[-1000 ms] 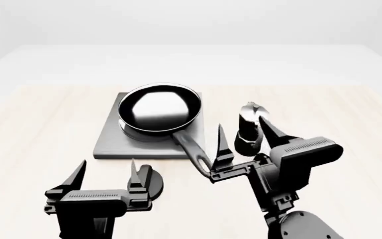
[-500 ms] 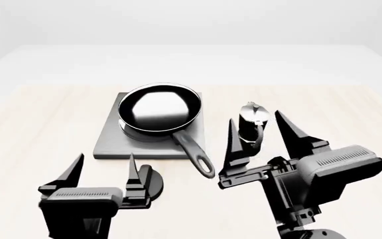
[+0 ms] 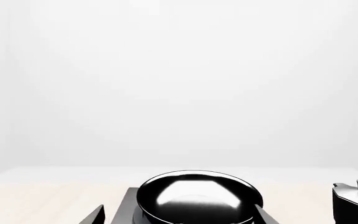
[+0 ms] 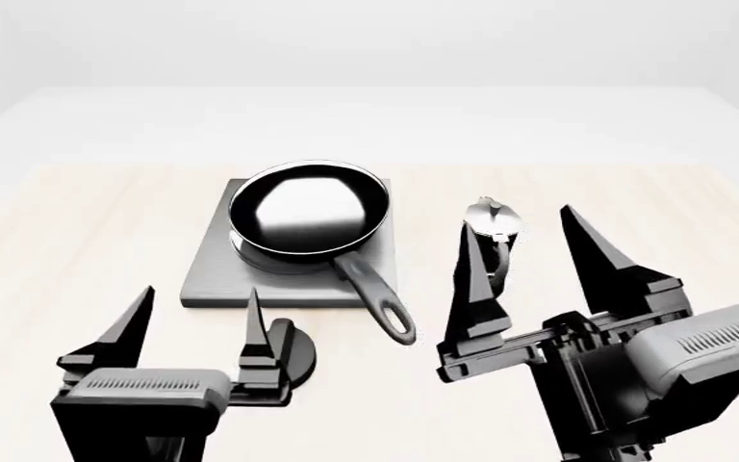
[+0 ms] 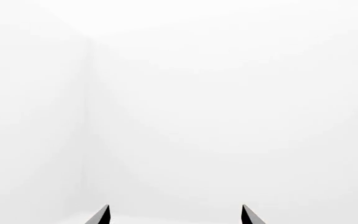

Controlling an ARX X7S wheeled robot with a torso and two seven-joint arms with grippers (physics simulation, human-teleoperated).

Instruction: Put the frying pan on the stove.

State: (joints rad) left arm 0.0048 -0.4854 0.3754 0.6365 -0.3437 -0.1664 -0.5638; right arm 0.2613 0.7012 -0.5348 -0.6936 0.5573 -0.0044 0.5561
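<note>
The glossy black frying pan rests on the grey square stove, its long handle reaching off the plate's near right corner toward me. From the left wrist view the frying pan sits on the stove straight ahead. My left gripper hovers open and empty in front of the stove's near edge. My right gripper is open and empty, raised to the right of the handle, fingertips pointing up. In the right wrist view only the two fingertips show against white.
A black-and-silver moka pot stands right of the stove, partly behind my right gripper, and shows as moka pot in the left wrist view. A round black knob lies by my left gripper. Light wooden table all round.
My right gripper has drawn away from the pan handle, rising and moving right toward me. The left gripper has risen slightly. The pan has stayed on the stove.
</note>
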